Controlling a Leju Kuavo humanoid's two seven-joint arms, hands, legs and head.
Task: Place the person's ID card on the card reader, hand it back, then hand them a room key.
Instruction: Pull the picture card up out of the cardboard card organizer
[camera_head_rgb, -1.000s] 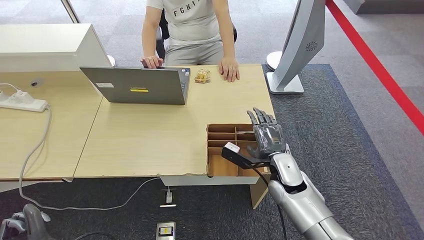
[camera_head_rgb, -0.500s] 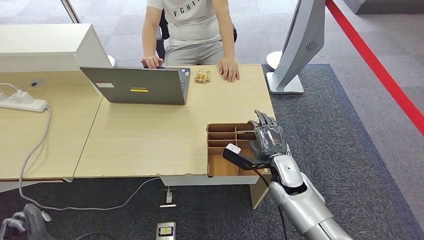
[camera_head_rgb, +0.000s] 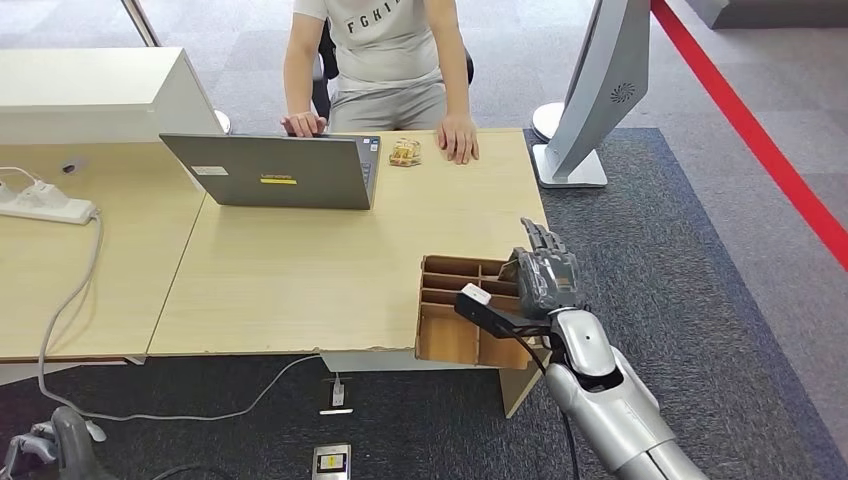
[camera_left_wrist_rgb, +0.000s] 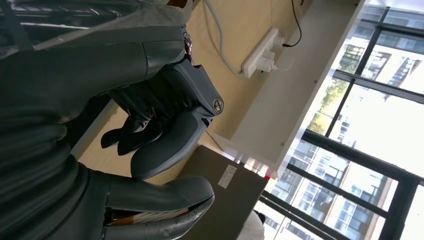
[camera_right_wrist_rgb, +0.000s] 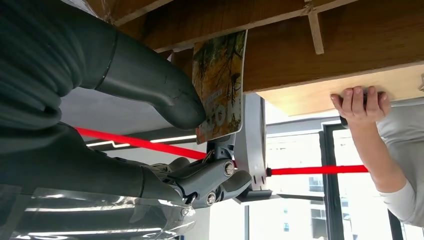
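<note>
cardboard organizer (camera_head_rgb: 470, 320) w/ card (camera_right_wrist_rgb: 220, 85), r hand (camera_head_rgb: 545, 280)

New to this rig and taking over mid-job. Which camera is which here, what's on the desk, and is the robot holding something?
The wide picture is the robot's head camera, looking down at a wooden desk. A laptop, a small yellow item and a divided cardboard box sit on it; a person sits opposite. The silver arm's right hand is at the box. Its sideways wrist camera shows that hand pinching a printed card against the box. The other wrist camera shows the left hand, fingers curled, holding nothing.
</note>
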